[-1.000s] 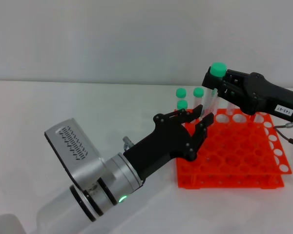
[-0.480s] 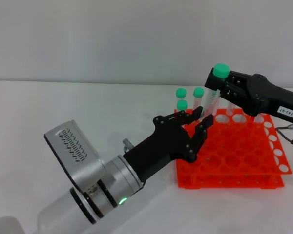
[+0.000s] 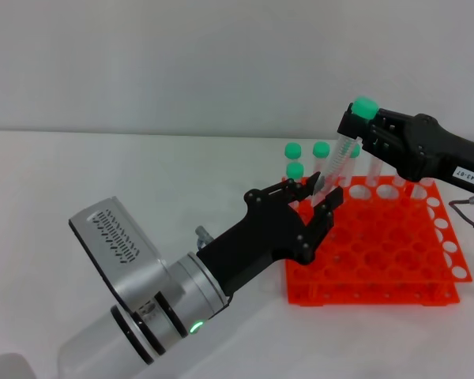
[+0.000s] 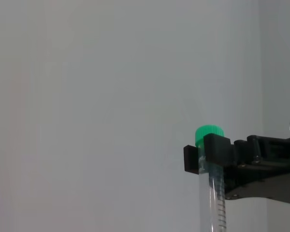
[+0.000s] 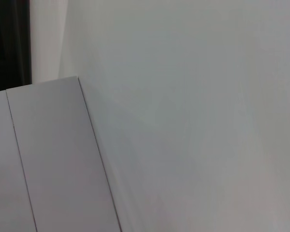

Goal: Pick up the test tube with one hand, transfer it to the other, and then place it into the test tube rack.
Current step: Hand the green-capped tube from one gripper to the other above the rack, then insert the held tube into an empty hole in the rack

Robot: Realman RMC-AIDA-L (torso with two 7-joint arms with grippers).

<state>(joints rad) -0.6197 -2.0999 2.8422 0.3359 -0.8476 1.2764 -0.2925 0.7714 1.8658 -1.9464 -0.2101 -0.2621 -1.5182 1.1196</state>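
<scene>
- The black right gripper with a white label [image 3: 354, 129] is clamped just under the round green cap of the slender clear test tube [image 3: 341, 158], held tilted above the bright orange-red holed rack [image 3: 379, 245] (far-left corner).
- The black forked left gripper [image 3: 320, 196] is spread open at the tube's lower end, over the rack's left edge.

You have the test tube rack [image 3: 379, 245] right of centre on the table [image 3: 103, 174]. Three capped tubes [image 3: 294, 170] seem to stand in its far-left holes. Above the rack's far edge, the right gripper [image 3: 355, 130] carries the test tube [image 3: 340, 162], hanging tilted. The left gripper [image 3: 320, 189] sits at the rack's left edge, just beside that tube's lower end.
</scene>
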